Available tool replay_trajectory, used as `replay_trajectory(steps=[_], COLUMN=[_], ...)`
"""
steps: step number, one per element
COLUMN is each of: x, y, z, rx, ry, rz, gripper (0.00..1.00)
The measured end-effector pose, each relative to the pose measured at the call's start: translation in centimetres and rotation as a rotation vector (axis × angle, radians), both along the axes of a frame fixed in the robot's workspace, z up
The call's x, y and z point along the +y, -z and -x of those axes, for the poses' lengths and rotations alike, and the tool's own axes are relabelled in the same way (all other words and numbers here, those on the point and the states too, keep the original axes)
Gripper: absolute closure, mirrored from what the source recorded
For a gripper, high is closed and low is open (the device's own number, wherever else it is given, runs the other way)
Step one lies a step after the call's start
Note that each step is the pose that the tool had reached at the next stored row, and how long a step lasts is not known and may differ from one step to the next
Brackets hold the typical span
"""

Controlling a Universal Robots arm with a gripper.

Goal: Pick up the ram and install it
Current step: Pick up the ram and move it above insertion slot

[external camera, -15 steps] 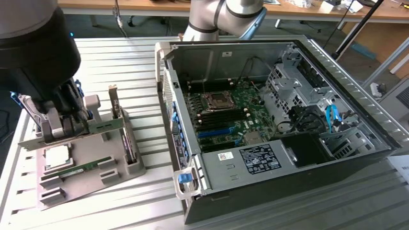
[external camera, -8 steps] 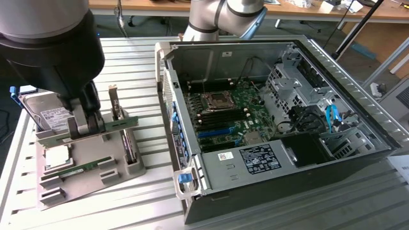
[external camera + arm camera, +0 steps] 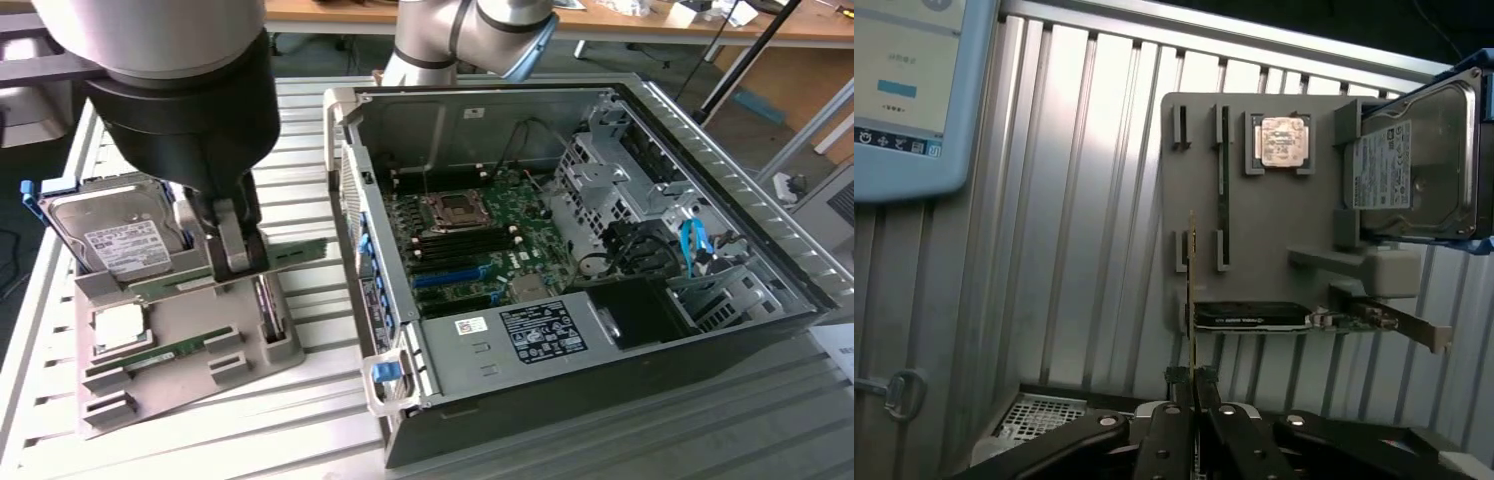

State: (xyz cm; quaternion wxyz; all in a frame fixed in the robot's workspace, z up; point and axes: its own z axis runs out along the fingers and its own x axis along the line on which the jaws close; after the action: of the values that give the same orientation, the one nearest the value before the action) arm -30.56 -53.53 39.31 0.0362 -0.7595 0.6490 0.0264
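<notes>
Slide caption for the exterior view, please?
Gripper shut on thin green RAM stick at grey plastic parts tray, beside open computer case.

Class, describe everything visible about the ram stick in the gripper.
The ram is a thin, narrow green circuit-board stick standing on its long edge, pinched near its middle by the shut gripper. It is over the grey holder tray, near the hard drive; whether it touches the tray is unclear.
</notes>
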Motion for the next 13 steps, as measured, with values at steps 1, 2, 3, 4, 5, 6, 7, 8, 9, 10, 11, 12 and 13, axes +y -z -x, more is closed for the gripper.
replay_trajectory(steps=[1,2,3,4,5,6,7,8,9,10,11,12,13], x=[0.0,0.0,0.0,0.0,0.0,0.0,0.0,0.0,0.0,0.0,0.0,0.0,0.0], y=[0.0,0.0,0.0,0.0,0.0,0.0,0.0,0.0,0.0,0.0,0.0,0.0,0.0], z=[-0.4,-0.7,-1.3,-1.6,-1.9,-2.2,-2.5,-2.8,-3.1,-3.4,-3.7,-4.1,-4.4], rx=[0.0004,0.0008,0.0013,0.0015,0.0017,0.0019,0.0021,0.0022,0.0023,0.0026,0.0029,0.003,0.0034], ry=[0.0,0.0,0.0,0.0,0.0,0.0,0.0,0.0,0.0,0.0,0.0,0.0,0.0], rz=[0.0001,0.0,0.0,0.0,0.0,0.0,0.0,0.0,0.0,0.0,0.0,0.0,0.0], gripper=[0.87,0.87,0.87,0.87,0.87,0.87,0.87,0.87,0.87,0.87,0.87,0.87,0.87])
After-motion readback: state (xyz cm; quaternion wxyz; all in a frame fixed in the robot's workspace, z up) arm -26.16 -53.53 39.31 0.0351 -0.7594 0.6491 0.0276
